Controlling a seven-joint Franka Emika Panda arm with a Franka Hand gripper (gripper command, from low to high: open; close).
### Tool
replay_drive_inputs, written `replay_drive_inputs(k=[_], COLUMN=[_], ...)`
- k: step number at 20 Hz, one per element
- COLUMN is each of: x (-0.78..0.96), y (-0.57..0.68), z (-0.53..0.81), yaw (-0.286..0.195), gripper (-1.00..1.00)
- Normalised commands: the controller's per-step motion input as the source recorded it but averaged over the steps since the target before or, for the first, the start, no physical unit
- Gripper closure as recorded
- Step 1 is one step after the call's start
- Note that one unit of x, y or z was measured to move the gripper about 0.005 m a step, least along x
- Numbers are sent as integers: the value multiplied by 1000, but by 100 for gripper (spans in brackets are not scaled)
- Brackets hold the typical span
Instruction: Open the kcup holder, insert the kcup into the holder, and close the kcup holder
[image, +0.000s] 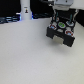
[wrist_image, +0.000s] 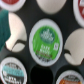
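The kcup holder (image: 61, 34) is a black box at the exterior view's right, with its tray of round slots pulled out. The kcup (wrist_image: 44, 41), white with a green top, sits in a slot of the tray (wrist_image: 30, 60); it shows in the exterior view as a green spot (image: 60, 23). My gripper (image: 60, 18) hangs right above the tray. In the wrist view pale empty slots lie on either side of the kcup, with dark gaps between them and it. The gripper (wrist_image: 45, 41) is open.
Pods with red-and-white tops (wrist_image: 12, 70) fill neighbouring slots. A white upright object (image: 25, 10) with a blue light stands at the back, beside dark items along the far edge. The white table (image: 30, 55) spreads in front of the holder.
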Motion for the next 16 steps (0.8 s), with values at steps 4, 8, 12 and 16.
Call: replay_drive_inputs(k=[4, 8, 12, 16], x=[777, 847, 831, 626], y=[-419, -336, -193, 14], z=[154, 52, -7, -158], yaw=[6, 3, 7, 41], gripper=[-100, -100, -100, -100])
